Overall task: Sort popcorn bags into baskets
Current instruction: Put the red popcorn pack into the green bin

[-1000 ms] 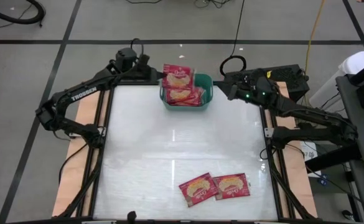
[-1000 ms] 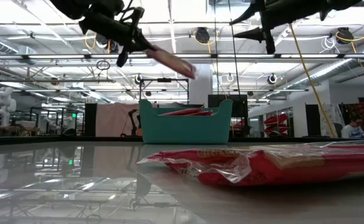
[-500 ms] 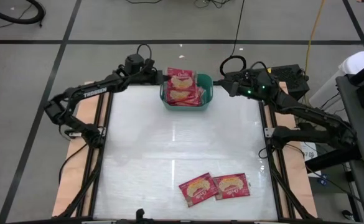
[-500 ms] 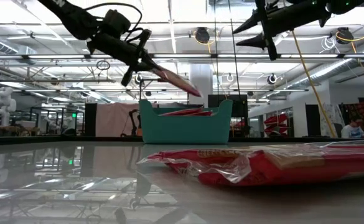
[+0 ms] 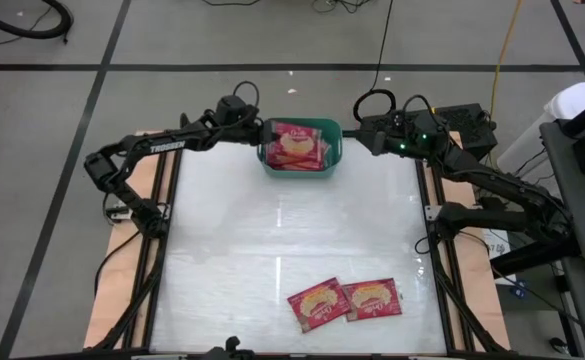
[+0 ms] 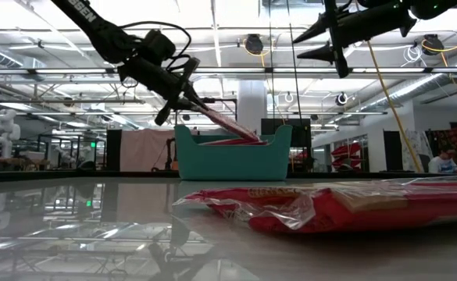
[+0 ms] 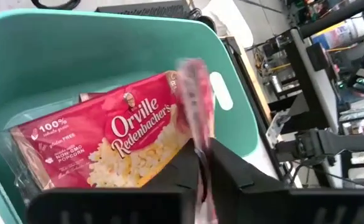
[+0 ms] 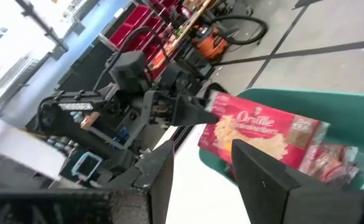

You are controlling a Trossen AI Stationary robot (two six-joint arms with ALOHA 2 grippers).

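Bag [image 6: 228, 123] pinched at its near edge by left gripper [image 6: 187, 101], slanting down into tub [image 5: 334, 146] at the table's far edge, lower end meeting packets already inside. Jaws closed on the bag's edge, perhaps just easing. For a clean drop: let go only with the bag fully inside the rim, then lift straight out. Right gripper [image 6: 328, 40] hovering high beside the tub, fingers apart, empty. Two more bags [image 5: 344, 301] lying near the table's front edge, well apart from the tub.

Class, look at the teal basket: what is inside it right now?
The teal basket holds red popcorn bags; the left gripper lowers another onto them. Covered bags beneath cannot be counted.
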